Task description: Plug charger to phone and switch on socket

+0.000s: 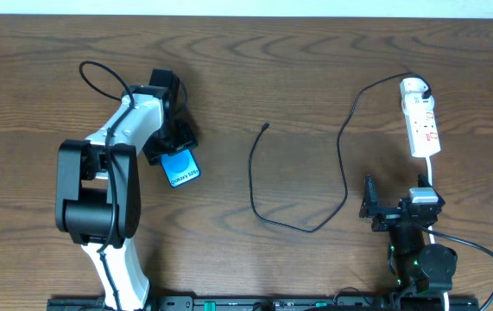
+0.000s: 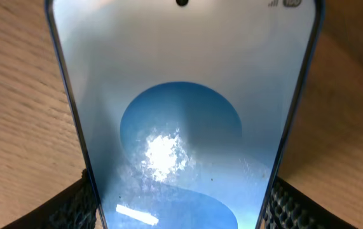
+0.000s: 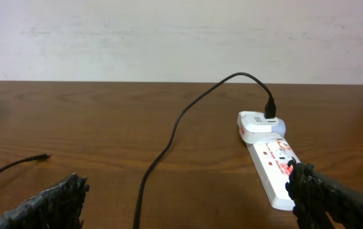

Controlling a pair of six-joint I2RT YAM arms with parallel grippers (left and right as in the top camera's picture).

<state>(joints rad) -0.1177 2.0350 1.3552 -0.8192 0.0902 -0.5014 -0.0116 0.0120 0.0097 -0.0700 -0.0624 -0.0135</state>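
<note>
While the left hand clamps the likely slippery, thin phone by its long edges, the right hand hangs open.

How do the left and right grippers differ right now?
The left gripper is closed on the phone, clamping its two side edges; the right gripper is open and holds nothing. The left gripper sits over the left half of the table; the right gripper is raised at the right, facing the socket. Both have black textured fingers.
</note>
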